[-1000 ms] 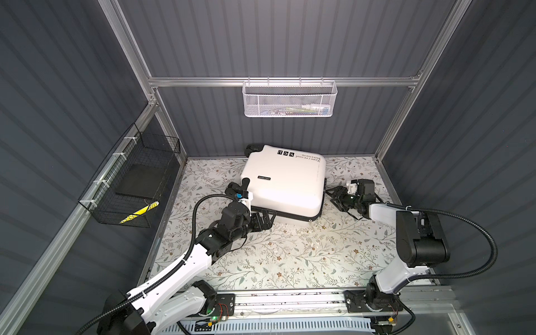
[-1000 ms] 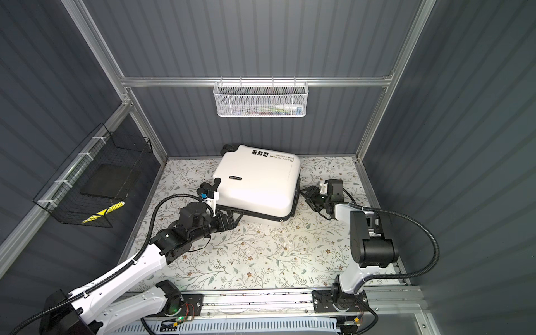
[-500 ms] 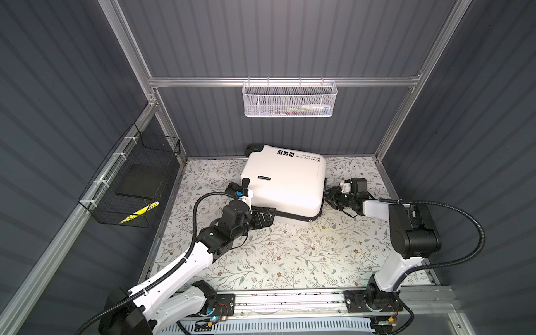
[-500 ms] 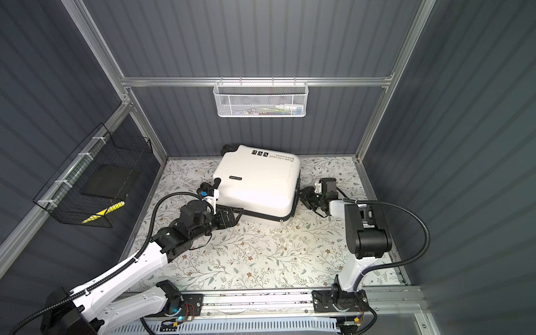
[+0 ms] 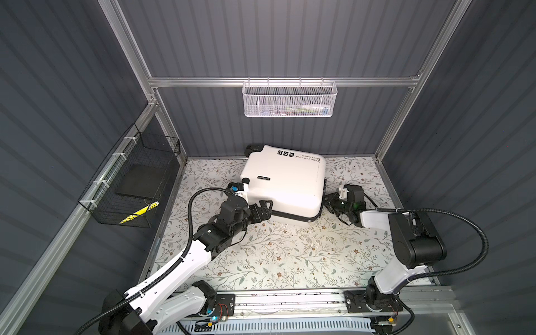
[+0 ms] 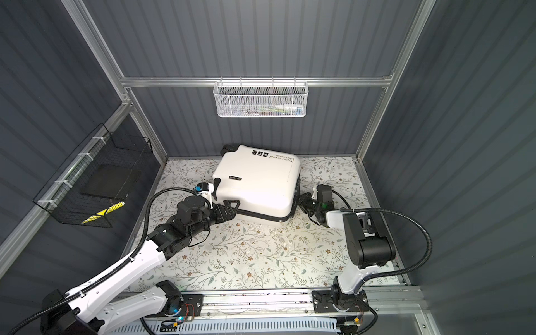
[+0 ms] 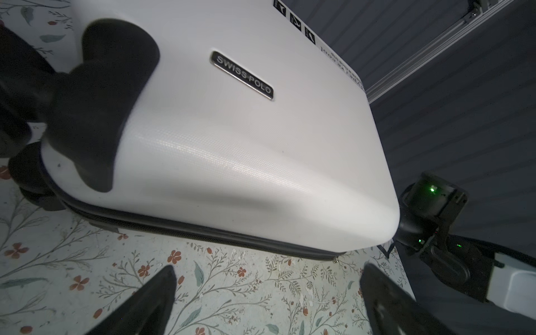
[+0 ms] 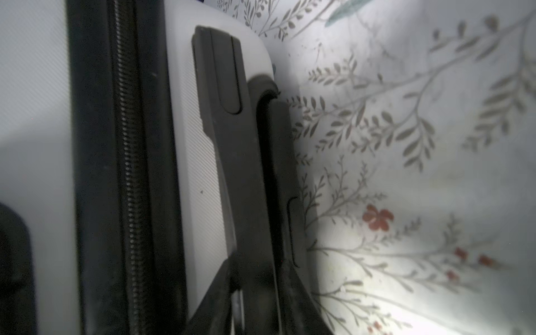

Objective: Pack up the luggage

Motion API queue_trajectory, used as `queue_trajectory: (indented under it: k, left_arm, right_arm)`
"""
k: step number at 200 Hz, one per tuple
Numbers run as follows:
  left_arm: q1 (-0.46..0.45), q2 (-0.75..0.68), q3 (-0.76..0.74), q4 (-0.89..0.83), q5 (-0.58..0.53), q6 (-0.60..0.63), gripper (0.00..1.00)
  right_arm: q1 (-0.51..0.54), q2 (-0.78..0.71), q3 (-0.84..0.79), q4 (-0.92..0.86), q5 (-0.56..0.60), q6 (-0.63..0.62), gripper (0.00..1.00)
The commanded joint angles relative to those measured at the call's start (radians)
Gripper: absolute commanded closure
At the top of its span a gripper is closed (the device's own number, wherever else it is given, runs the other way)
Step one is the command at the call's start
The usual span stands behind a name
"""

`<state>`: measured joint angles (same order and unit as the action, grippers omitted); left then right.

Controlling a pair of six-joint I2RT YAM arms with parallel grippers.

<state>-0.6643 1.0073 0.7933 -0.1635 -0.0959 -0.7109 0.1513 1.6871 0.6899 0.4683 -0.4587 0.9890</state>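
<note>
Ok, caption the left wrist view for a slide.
Open left gripper facing the closed white luggage, flat on the floral mat.

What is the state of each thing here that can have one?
luggage, closed, zipper shut, lying flat
left claw, open and empty
right claw, astride the luggage's handle, grip unclear
white mesh basket, hung, not empty
black wire basket, hung, not empty

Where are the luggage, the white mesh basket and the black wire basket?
luggage (image 5: 285, 185): in a top view, middle of the white shell.
white mesh basket (image 5: 290, 100): in a top view, front mesh wall.
black wire basket (image 5: 116, 174): in a top view, wire side wall.
</note>
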Motion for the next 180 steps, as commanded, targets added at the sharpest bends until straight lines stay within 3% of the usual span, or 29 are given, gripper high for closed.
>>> queue_trajectory:
  k: [1,59,75,95,115,136,156,180]
  left_arm:
    - [0.031,-0.036,0.035,-0.072,-0.063,-0.012,0.00]
    - [0.158,-0.097,0.000,-0.115,-0.025,-0.027,0.00]
    - [0.193,-0.124,0.000,-0.137,-0.029,-0.018,0.00]
    - [0.216,-0.145,0.016,-0.175,-0.045,-0.002,0.00]
    - [0.242,-0.141,0.030,-0.205,-0.040,0.009,0.00]
    - [0.286,-0.119,0.035,-0.201,0.005,0.009,0.00]
    - [0.336,-0.088,0.037,-0.183,0.064,0.017,0.00]
    - [0.395,-0.050,0.042,-0.150,0.142,0.030,0.00]
  right_arm:
    - [0.109,-0.006,-0.084,-0.024,-0.027,0.036,0.72]
    - [0.277,-0.165,-0.253,0.031,-0.001,0.073,0.70]
    - [0.276,-0.289,-0.301,-0.025,0.002,0.063,0.56]
    - [0.267,-0.485,-0.278,-0.272,0.060,-0.033,0.36]
    - [0.209,-0.647,-0.194,-0.487,0.097,-0.130,0.23]
    - [0.074,-0.686,-0.063,-0.609,0.058,-0.201,0.13]
    - [-0.061,-0.617,0.089,-0.639,-0.026,-0.226,0.07]
    - [-0.131,-0.432,0.310,-0.658,-0.113,-0.247,0.04]
